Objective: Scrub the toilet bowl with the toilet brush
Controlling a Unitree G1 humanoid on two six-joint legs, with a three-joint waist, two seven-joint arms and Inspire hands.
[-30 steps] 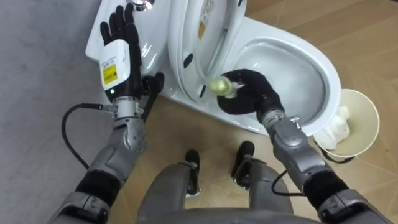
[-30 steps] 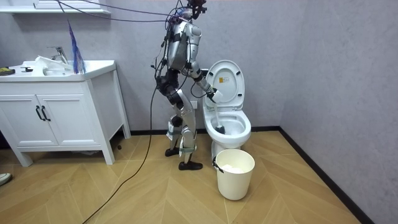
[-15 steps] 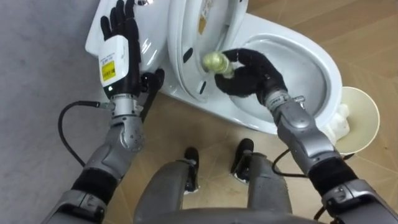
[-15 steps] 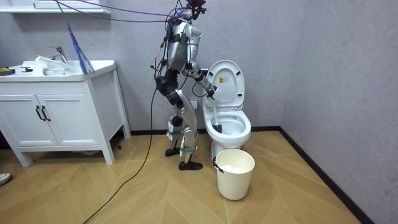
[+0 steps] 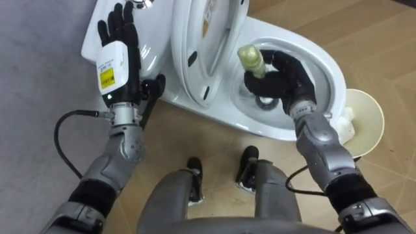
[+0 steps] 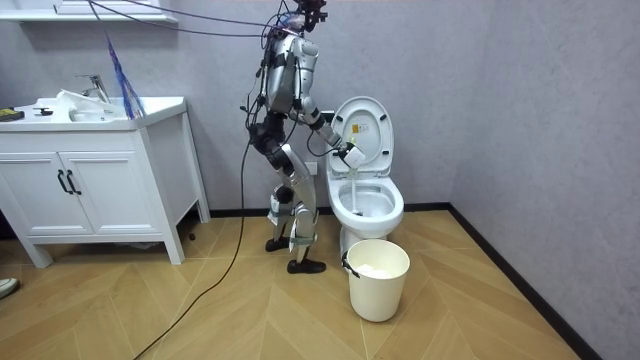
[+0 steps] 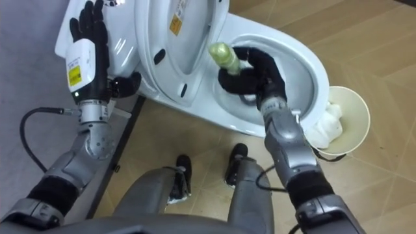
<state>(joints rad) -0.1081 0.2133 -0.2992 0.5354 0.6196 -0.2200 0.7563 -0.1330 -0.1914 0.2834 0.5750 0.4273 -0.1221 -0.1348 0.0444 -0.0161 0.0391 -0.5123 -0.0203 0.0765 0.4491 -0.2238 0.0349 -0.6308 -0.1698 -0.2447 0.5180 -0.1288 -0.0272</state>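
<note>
In the room view, the robot stood upright on a wood-pattern floor [image 6: 200, 310] between grey walls [image 6: 520, 100], close against the side of a white toilet [image 6: 378, 212] on the room view's left of it. The toilet's lid [image 6: 362, 125] was raised. A white vanity cabinet [image 6: 90, 170] stood well apart at the room view's left, and a pale bin [image 6: 378, 280] sat on the floor just in front of the bowl. The toilet brush [image 6: 352, 180] showed as a pale shaft running nearly straight down from the robot's raised right hand [image 6: 349, 155] into the bowl.

In the left eye view, the right hand was over the bowl with its fingers curled tight round the brush. The yellow-green handle end stuck out of the fist, pointing up and toward the raised lid. The long axis slanted from there through the fist down into the bowl, where the head was partly visible. The left hand [image 5: 120, 36] hovered over the tank [image 5: 153, 55], fingers straight and holding nothing.

The right eye view showed the same grip and the same slant of the handle.
</note>
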